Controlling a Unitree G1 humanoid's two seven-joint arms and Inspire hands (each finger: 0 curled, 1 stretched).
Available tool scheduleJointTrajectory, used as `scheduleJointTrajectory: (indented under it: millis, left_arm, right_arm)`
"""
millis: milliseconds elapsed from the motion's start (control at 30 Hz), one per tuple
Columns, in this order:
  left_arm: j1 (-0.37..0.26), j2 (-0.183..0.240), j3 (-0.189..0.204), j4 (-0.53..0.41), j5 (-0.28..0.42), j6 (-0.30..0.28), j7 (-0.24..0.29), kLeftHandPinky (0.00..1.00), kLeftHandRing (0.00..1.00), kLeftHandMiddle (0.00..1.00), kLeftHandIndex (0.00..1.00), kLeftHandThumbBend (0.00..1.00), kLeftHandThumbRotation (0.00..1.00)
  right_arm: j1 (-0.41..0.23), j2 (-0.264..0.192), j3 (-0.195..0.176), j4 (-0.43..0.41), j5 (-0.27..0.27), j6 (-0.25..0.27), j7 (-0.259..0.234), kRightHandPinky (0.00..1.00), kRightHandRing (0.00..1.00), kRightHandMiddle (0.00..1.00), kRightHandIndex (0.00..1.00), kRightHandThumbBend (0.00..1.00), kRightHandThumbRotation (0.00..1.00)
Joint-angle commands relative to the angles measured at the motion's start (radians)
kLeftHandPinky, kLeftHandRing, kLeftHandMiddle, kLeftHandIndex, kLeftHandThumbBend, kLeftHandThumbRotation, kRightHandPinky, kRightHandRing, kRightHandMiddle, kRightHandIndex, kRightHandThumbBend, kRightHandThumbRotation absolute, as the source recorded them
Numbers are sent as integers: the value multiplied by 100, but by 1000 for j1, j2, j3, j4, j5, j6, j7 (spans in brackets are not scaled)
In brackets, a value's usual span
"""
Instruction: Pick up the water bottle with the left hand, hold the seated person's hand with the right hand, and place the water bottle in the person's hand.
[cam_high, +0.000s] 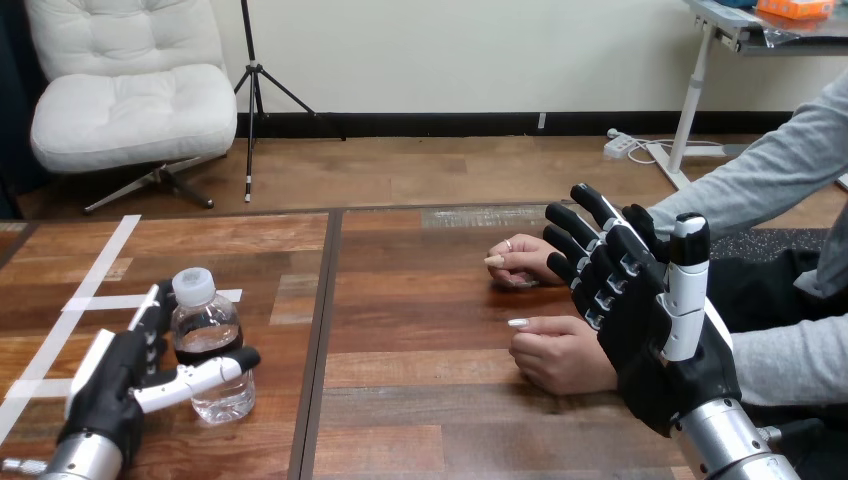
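Wooden worktop viewed from the robot's head. Lower left: water bottle upright on the worktop, left robot hand open beside it, fingers behind, thumb across the front. Right: right robot hand raised, fingers straight and spread, holding nothing, just beside the person's nearer hand; person's farther hand resting beyond

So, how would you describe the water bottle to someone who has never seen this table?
On the left half of the wooden table, beside the white tape strips, stands the water bottle. The robot's left hand is open beside it; it is clear, white-capped, the table's only container.
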Motion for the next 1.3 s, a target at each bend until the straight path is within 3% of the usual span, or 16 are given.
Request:
scheduleJointTrajectory:
  millis: [0, 467, 1100, 1267]
  left_arm:
    - [-81, 31, -25, -48, 17, 14, -1, 100, 100, 100, 100, 100, 30]
    - [-116, 37, -46, -28, 43, 34, 5, 100, 100, 100, 100, 100, 35]
    - [-148, 14, -66, -45, 45, 68, 9, 100, 100, 100, 100, 100, 39]
    - [-157, -20, -42, -31, 10, 44, 25, 100, 100, 100, 100, 100, 30]
  right_arm:
    - [-54, -2, -3, -33, 14, -1, 2, 100, 96, 93, 97, 100, 100]
    - [-53, -2, -4, -33, 17, -8, 10, 100, 96, 93, 97, 100, 100]
    - [-52, 0, -4, -39, 18, 2, 2, 100, 96, 93, 96, 100, 100]
    - [-51, -3, -1, -34, 12, -19, 16, 100, 96, 93, 97, 100, 100]
